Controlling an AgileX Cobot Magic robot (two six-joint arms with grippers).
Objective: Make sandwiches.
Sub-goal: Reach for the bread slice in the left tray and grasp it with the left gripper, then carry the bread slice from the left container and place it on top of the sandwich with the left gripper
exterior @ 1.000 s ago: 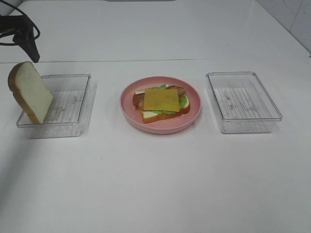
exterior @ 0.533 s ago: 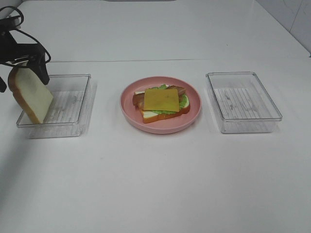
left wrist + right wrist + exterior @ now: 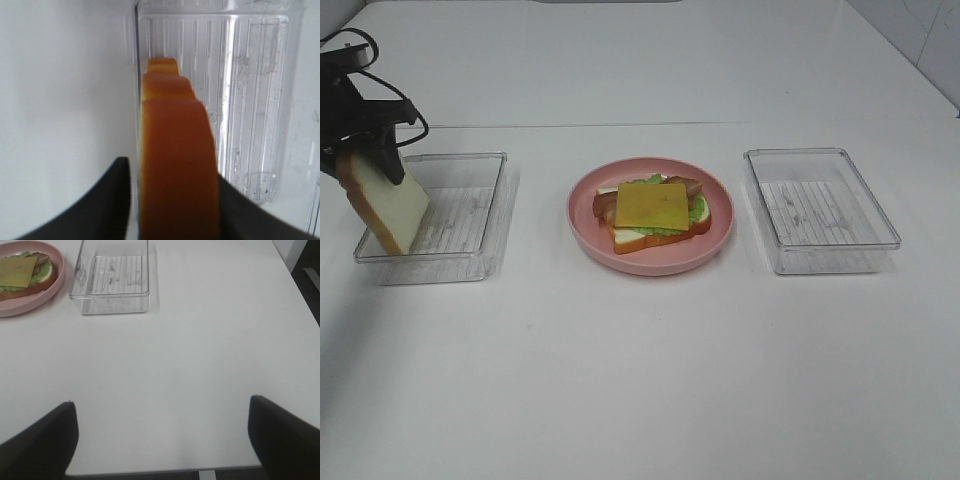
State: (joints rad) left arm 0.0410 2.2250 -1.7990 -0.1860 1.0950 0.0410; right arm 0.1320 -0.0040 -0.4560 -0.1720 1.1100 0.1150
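2 clear trays on white table (image 3: 650,380): left tray (image 3: 470,205), right tray (image 3: 820,210), pink plate (image 3: 715,240) between them. Open stack on plate: bottom bread slice (image 3: 630,240), lettuce (image 3: 698,210), bacon (image 3: 604,205), cheese slice (image 3: 652,204) on top. 2nd bread slice (image 3: 388,208) stands tilted at left tray's outer edge. Left gripper (image 3: 365,150) straddles its crust top, 1 finger (image 3: 100,205) each side, closing on it. Right gripper (image 3: 162,440) high over bare table, jaws spread wide, holding nothing.
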